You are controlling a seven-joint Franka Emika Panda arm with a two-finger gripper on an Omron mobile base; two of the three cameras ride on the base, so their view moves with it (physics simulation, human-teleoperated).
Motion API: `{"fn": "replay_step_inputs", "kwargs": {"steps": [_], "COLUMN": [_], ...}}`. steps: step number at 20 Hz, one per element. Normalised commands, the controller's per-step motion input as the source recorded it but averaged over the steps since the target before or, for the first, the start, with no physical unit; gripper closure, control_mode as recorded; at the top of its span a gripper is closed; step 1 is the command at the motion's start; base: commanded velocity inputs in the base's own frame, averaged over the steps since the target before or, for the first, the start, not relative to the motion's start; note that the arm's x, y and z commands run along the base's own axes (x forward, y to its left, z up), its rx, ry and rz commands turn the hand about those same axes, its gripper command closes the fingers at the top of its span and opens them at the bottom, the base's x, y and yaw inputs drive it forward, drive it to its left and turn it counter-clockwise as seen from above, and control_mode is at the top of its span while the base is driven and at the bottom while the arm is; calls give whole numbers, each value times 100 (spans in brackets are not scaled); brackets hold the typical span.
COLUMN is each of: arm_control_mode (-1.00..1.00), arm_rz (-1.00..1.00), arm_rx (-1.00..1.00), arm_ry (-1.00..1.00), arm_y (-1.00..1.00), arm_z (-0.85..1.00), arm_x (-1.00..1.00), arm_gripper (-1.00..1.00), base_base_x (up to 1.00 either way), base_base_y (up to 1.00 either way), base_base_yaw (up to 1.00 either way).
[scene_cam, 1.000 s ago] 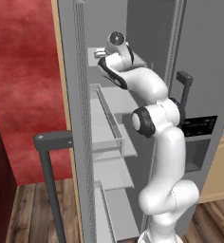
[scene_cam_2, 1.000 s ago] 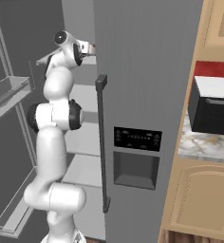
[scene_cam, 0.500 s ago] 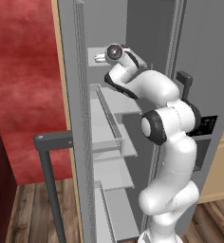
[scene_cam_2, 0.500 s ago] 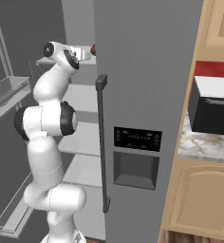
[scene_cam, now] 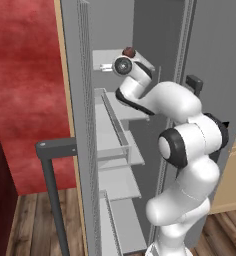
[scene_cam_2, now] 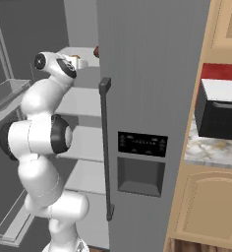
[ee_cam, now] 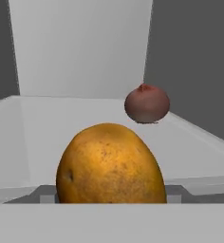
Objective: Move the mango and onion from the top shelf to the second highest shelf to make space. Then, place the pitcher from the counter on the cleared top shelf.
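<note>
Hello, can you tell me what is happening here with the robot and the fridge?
A white robot arm is reaching into the open fridge at the level of the top shelf. Seen from its hand camera, the mango is close in front, and the onion sits farther back on the shelf. Only the onion is on the shelf; the mango is held in the gripper.

Even flat rendered light, soft faint shadows, no glare, slightly soft focus
</note>
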Motion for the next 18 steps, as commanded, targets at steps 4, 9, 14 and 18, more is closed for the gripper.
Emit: {"fn": "replay_step_inputs", "kwargs": {"steps": [4,9,14,18], "arm_control_mode": [-100,-100,-100,-100], "arm_rz": [0,0,2,3], "arm_rx": [2,6,4,0], "arm_ry": [23,23,16,16], "arm_y": [-1,-20,-37,-5], "arm_z": [19,0,-36,-75], "arm_x": [-90,-100,-90,-32], "arm_gripper": [100,100,100,100], "base_base_x": [0,0,0,0], "base_base_y": [0,0,0,0], "base_base_yaw": [0,0,0,0]}}
